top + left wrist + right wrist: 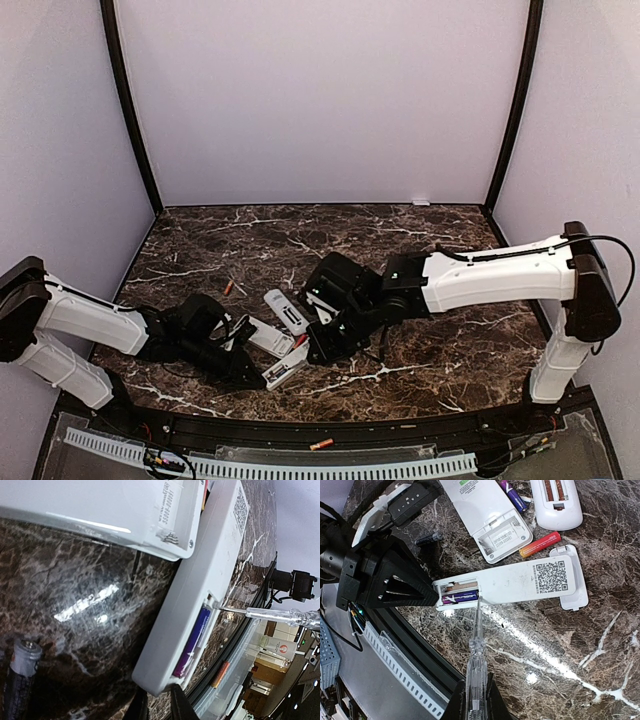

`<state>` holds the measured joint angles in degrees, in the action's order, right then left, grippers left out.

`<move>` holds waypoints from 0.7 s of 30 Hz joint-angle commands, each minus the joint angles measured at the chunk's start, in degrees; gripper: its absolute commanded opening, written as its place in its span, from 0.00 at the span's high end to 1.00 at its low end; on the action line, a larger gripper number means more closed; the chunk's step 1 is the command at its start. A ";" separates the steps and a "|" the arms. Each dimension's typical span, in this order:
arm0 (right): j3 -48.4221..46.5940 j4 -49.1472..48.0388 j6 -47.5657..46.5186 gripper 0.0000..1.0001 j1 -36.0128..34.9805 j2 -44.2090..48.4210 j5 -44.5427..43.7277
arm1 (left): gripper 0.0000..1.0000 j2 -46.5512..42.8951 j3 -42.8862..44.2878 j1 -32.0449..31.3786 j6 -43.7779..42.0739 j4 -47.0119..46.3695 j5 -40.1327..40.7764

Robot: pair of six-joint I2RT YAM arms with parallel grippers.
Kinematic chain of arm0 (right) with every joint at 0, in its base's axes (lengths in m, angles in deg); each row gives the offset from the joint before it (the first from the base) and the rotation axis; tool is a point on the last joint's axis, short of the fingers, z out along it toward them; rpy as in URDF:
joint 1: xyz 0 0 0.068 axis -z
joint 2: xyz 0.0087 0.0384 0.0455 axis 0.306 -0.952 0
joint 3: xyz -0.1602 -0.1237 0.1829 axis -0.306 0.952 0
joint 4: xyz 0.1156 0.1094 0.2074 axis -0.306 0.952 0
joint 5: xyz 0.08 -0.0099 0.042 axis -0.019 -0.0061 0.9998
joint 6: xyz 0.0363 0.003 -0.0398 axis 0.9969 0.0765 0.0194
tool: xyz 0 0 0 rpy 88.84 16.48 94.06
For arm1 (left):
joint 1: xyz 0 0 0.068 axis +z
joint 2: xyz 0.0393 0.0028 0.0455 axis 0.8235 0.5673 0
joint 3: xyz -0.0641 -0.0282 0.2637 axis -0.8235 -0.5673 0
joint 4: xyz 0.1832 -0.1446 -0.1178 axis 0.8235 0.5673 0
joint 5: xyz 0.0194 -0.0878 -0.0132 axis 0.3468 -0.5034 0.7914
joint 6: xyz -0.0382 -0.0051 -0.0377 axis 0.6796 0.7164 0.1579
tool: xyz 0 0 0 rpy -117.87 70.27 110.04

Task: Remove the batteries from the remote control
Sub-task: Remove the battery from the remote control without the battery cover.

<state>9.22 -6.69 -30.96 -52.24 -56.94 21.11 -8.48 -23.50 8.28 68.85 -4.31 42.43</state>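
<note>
The left fingers [395,587] are closed on one end of a white remote [515,582], which lies back-up on the dark marbled bench [570,645] with its battery bay uncovered at that end. The right fingers [454,707] are clamped on the clear handle of a screwdriver [476,655]. The tip of its shaft rests at the edge of the open bay, against a purple battery [460,598] that sits in the bay's nearer slot. The slot beside it shows a brownish surface; it cannot be told whether a cell is in it. In the left wrist view the same purple battery [192,640] lies lengthwise in the remote [200,580], with the screwdriver [280,614] reaching in from the right. A loose orange battery [540,544] lies on the bench between this remote and a second remote [480,510], whose bay is open and holds no cells. A loose second purple battery [512,495] lies just beside the second remote. A third remote [555,502] lies nearby with its two battery slots empty. A dark battery [427,539] lies on the bench near the left fingers. In the top view a small orange cell [229,287] lies apart on the bench to the left, and another orange cell [322,443] lies in the front tray [420,440] below the bench edge.
</note>
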 commanded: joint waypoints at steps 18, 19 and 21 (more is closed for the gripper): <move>10.09 -15.58 5.64 1.00 4.30 2.32 11.69 | 0.86 1.13 -0.22 0.05 -0.74 0.86 0.88; 11.19 -17.33 6.34 1.00 4.67 2.74 13.22 | 0.87 1.13 -0.24 0.05 -0.75 0.85 0.98; 12.73 -20.86 7.00 1.00 5.12 3.17 16.59 | 0.87 1.13 -0.27 0.05 -0.74 0.89 0.98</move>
<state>18.34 -17.88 -26.83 -47.98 -54.33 30.12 -8.19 -23.50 8.28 68.85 -4.55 41.69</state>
